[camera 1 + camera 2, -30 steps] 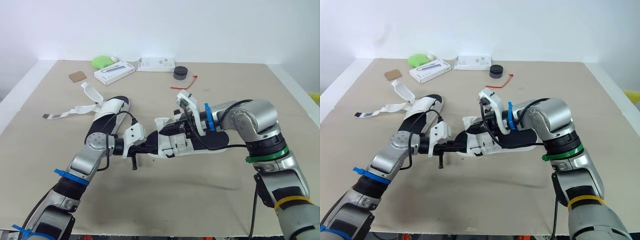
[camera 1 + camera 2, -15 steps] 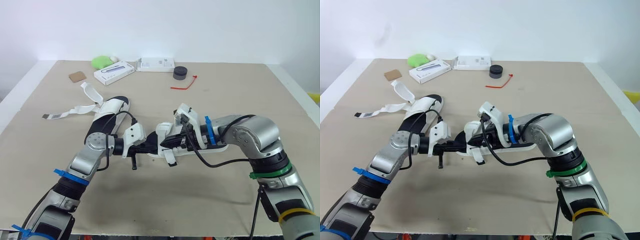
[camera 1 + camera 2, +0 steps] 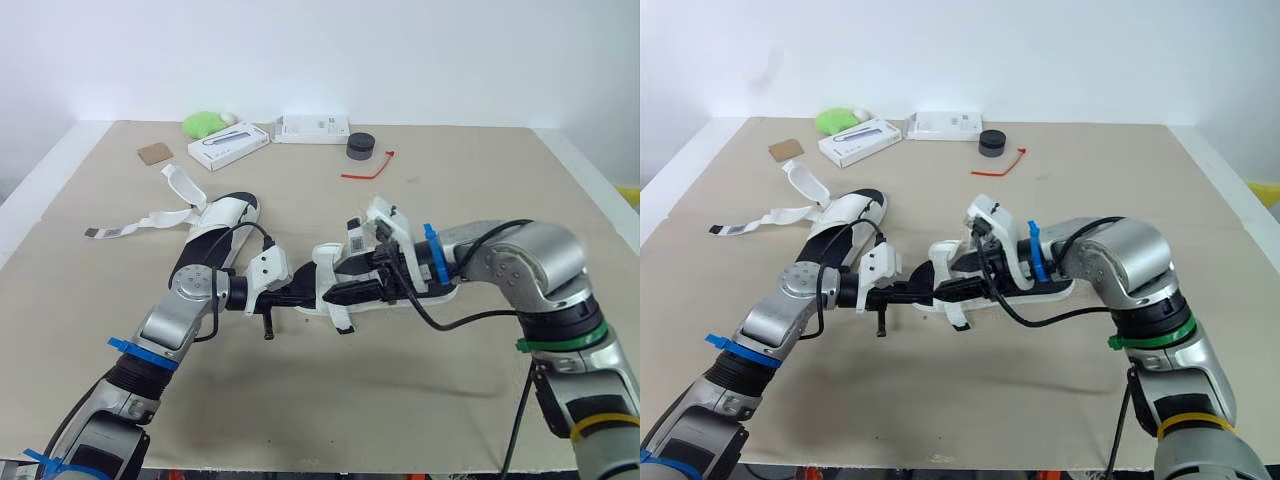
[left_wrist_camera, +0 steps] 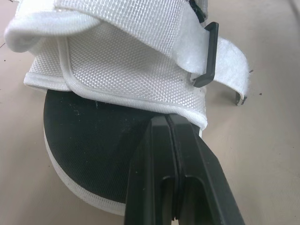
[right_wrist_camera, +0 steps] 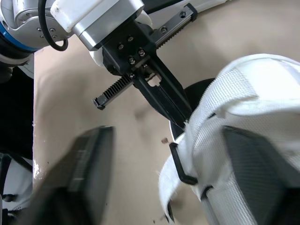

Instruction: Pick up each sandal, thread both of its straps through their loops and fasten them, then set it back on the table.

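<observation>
A white mesh sandal [image 3: 334, 272] with a black footbed lies flat on the table between my grippers; its front strap [image 4: 220, 61] passes through a black loop [image 4: 208, 54]. My left gripper [image 3: 306, 295] is shut, its fingers [image 4: 173, 164] lying together on the footbed with the tips against the edge of the toe upper. My right gripper [image 3: 362, 290] stands open over the sandal's middle, fingers [image 5: 84, 178] spread to either side of the upper. The second sandal [image 3: 226, 224] lies farther left with its straps [image 3: 150, 219] undone and spread out.
At the table's far edge sit a green object [image 3: 205, 123], two white boxes [image 3: 228, 145] [image 3: 312, 127], a black round thing [image 3: 360, 146], a red tie [image 3: 368, 168] and a brown card [image 3: 155, 153]. Bare tabletop [image 3: 330, 400] stretches in front of the sandal.
My right gripper has opened and let go of the sandal, which stayed flat on the table. The right arm drew back a little to the right. My left gripper held still.
</observation>
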Action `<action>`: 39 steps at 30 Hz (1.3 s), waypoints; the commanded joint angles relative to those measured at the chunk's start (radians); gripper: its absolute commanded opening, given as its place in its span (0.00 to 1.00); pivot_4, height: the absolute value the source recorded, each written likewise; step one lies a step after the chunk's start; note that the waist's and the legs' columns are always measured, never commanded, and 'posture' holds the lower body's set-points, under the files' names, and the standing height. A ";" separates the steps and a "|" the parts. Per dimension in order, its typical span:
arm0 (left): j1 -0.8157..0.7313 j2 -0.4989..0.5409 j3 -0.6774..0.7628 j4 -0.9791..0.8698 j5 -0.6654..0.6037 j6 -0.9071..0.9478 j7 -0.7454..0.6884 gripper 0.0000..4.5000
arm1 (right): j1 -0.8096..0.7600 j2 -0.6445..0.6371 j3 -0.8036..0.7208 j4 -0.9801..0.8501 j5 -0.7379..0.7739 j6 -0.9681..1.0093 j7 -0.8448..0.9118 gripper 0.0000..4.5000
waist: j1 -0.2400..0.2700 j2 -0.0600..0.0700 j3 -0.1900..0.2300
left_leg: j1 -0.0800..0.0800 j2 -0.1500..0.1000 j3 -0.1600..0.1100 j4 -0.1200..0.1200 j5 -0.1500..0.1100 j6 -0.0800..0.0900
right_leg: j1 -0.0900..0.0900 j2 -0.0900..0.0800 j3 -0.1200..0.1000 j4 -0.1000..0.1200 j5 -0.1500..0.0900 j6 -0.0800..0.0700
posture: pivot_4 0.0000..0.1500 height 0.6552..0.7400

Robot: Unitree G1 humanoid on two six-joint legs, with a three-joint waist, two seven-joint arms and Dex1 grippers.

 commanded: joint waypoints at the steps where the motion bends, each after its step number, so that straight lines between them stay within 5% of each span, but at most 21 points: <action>1: 0.011 0.015 -0.003 -0.019 0.005 0.010 -0.003 0.00 | -0.030 -0.074 -0.093 -0.041 0.068 0.009 0.068 0.99 | 0.000 0.000 0.000 | 0.000 0.000 0.000 0.000 0.000 0.000 | 0.000 0.000 0.000 0.000 0.000 0.000 | 1.00 1.00; 9: 0.022 0.022 0.000 -0.036 -0.001 0.019 0.004 0.00 | 0.237 -0.115 -0.148 -0.209 0.239 0.099 0.072 0.99 | 0.000 -0.001 0.000 | 0.000 0.002 -0.001 0.000 0.000 0.001 | 0.001 0.002 -0.001 0.000 0.000 0.000 | 1.00 1.00; 14: 0.018 0.015 -0.003 -0.033 -0.002 0.016 0.009 0.00 | 0.328 -0.078 -0.107 -0.201 0.143 0.002 -0.022 0.99 | -0.001 -0.001 0.000 | 0.002 0.001 0.003 0.001 0.001 0.001 | 0.002 0.002 0.003 0.000 -0.001 0.001 | 1.00 1.00; 37: 0.016 0.010 -0.002 -0.021 -0.002 0.010 0.019 0.00 | 0.289 0.035 -0.041 -0.140 0.071 -0.015 -0.150 0.99 | 0.000 -0.001 0.000 | 0.003 0.000 0.003 0.001 0.002 0.001 | 0.003 0.002 0.005 0.000 -0.001 0.002 | 1.00 1.00; 39: 0.017 0.009 -0.003 -0.019 -0.002 0.010 0.019 0.00 | 0.291 0.029 -0.036 -0.142 0.071 -0.014 -0.149 0.88 | 0.000 -0.001 0.000 | 0.003 0.000 0.003 0.001 0.002 0.001 | 0.003 0.002 0.005 0.000 -0.001 0.002 | 1.00 1.00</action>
